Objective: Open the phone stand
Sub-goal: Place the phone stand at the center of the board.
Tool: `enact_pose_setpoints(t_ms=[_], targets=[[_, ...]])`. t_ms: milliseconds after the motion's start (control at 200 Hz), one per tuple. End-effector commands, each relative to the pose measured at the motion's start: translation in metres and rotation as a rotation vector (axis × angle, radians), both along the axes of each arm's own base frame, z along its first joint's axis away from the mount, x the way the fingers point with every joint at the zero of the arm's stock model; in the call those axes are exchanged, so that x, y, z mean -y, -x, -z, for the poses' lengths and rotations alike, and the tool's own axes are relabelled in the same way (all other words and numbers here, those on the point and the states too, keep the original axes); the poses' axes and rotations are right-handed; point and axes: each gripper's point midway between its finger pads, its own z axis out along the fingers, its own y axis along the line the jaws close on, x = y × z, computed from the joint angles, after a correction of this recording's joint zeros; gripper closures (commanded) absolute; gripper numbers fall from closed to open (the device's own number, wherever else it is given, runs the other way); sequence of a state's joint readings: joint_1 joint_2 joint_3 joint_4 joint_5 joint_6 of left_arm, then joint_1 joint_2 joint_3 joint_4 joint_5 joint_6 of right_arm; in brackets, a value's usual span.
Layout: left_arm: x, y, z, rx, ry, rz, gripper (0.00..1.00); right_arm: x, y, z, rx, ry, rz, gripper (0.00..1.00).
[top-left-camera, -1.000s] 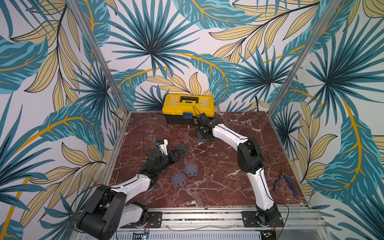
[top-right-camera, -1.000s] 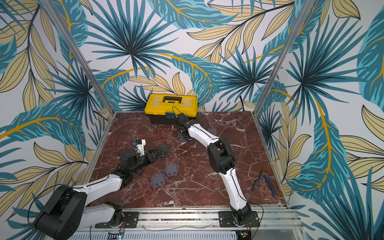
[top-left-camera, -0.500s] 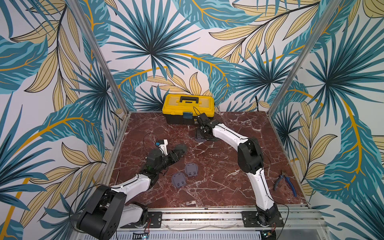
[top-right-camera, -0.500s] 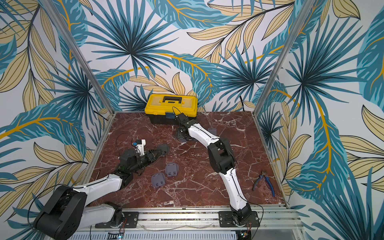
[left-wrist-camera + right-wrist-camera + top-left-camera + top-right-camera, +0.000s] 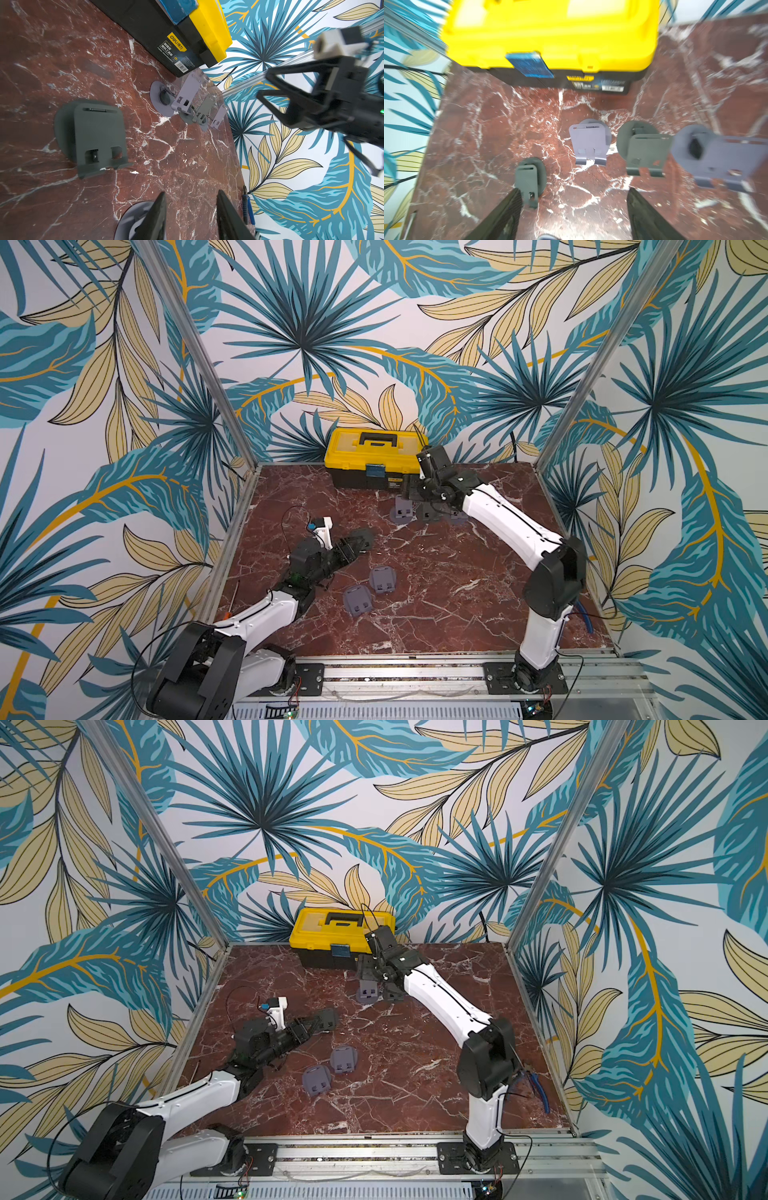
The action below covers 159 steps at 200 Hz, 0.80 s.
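Three phone stands stand opened in a row at the back: light grey [image 5: 402, 511] [image 5: 588, 143], dark [image 5: 646, 153] and grey [image 5: 724, 160]. My right gripper [image 5: 409, 489] [image 5: 574, 207] hovers high in front of them, open, with only marble between its fingers. A folded dark phone stand [image 5: 362, 536] [image 5: 97, 133] lies flat just ahead of my left gripper [image 5: 351, 548] [image 5: 192, 214], which is open and holds nothing. Two folded grey stands [image 5: 382, 580] [image 5: 356, 600] lie flat beside the left arm. One of them [image 5: 131, 220] shows partly behind a left finger.
A yellow and black toolbox [image 5: 374, 456] stands shut against the back wall, right behind the opened stands. Blue-handled pliers [image 5: 540, 1090] lie near the right edge. A screwdriver [image 5: 232, 601] lies along the left edge. Metal frame posts mark the back corners.
My right gripper's jaws have widened and it has drawn up well clear of the stands at the back. The left arm has barely moved.
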<state>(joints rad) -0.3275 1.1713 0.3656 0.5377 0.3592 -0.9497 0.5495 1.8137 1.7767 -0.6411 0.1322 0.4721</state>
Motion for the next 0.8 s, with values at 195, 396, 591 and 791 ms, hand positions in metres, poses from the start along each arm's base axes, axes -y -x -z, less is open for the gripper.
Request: enact_pose_setpoints(t_ms=[195, 396, 591, 791], targets=[[-0.015, -0.006, -0.023, 0.055, -0.014, -0.064, 0.60, 0.058, 0.061, -0.013, 0.003, 0.120, 0.035, 0.20], [-0.020, -0.001, -0.029, 0.059, -0.015, -0.079, 0.60, 0.079, 0.097, -0.005, -0.028, 0.122, 0.050, 0.20], [-0.028, 0.007, -0.031, 0.052, -0.028, -0.110, 0.59, 0.089, 0.122, 0.009, -0.079, 0.089, 0.068, 0.20], [-0.039, 0.017, -0.029, 0.043, -0.033, -0.151, 0.59, 0.078, 0.144, 0.038, -0.158, 0.091, 0.045, 0.20]])
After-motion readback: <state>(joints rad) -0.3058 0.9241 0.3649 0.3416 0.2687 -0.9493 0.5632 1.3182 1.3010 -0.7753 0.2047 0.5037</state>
